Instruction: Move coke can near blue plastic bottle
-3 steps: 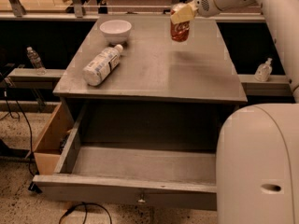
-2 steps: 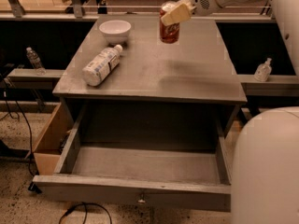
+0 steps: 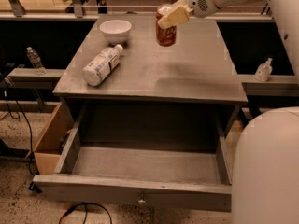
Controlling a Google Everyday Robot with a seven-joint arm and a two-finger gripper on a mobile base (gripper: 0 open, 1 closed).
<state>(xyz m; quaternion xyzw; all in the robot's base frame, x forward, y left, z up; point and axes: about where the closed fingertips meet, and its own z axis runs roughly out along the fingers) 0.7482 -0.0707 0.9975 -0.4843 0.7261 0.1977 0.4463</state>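
Note:
The coke can [image 3: 166, 33] is a small red can with white script, held in the air above the back middle of the grey tabletop [image 3: 187, 73]. My gripper [image 3: 168, 16] comes in from the upper right and is shut on the can's top. The blue plastic bottle [image 3: 101, 65] is a stout pale bottle with a white cap, lying on its side on the left part of the tabletop. The can is to the right of the bottle and well apart from it.
A white bowl [image 3: 115, 30] stands at the table's back left. The table's drawer [image 3: 140, 167] is pulled open toward the front. A slim clear water bottle [image 3: 33, 59] stands on a left ledge and a small pump bottle [image 3: 264, 70] on a right ledge.
My gripper has carried the coke can leftward above the table, closer to the bottle. The bottle and the bowl have not moved.

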